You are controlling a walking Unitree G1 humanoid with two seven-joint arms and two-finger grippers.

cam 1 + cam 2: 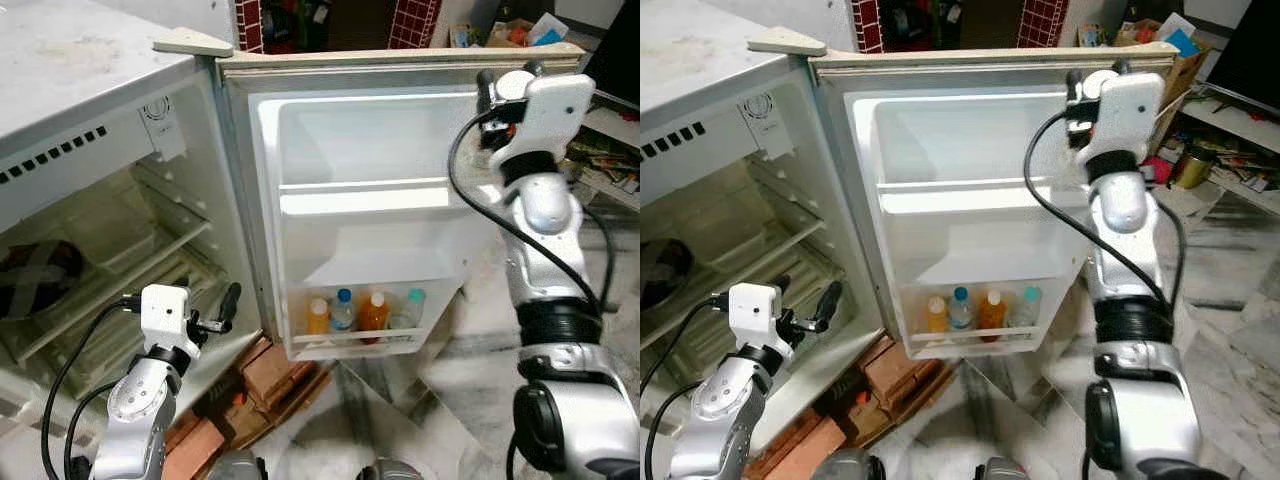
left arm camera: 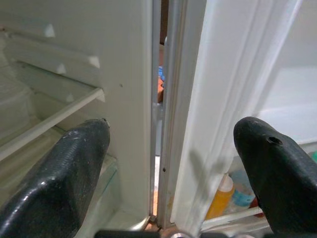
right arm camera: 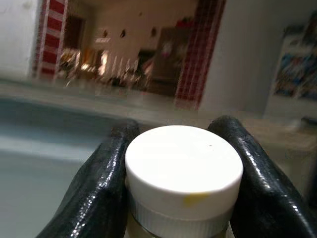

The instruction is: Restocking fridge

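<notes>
The small fridge stands open, its door [image 1: 360, 150] swung wide toward me. The door's bottom shelf [image 1: 350, 340] holds several bottles: an orange one [image 1: 318, 316], a blue-capped clear one [image 1: 343, 310], another orange one [image 1: 375, 312] and a teal-capped one [image 1: 412, 305]. My right arm is raised by the door's top right corner. In the right wrist view, my right gripper [image 3: 183, 134] is shut on a bottle with a white screw cap [image 3: 183, 168]. My left gripper [image 1: 222, 312] is low, open and holding nothing, pointing at the hinge gap [image 2: 158, 124] between cabinet and door.
Inside the cabinet are glass shelves [image 1: 120, 250] and a dark bundle with pale straps [image 1: 35, 275] at the left. Red bricks [image 1: 270, 375] lie under the fridge's front corner. Cluttered shelves [image 1: 610, 160] stand to the right on a marble floor [image 1: 460, 380].
</notes>
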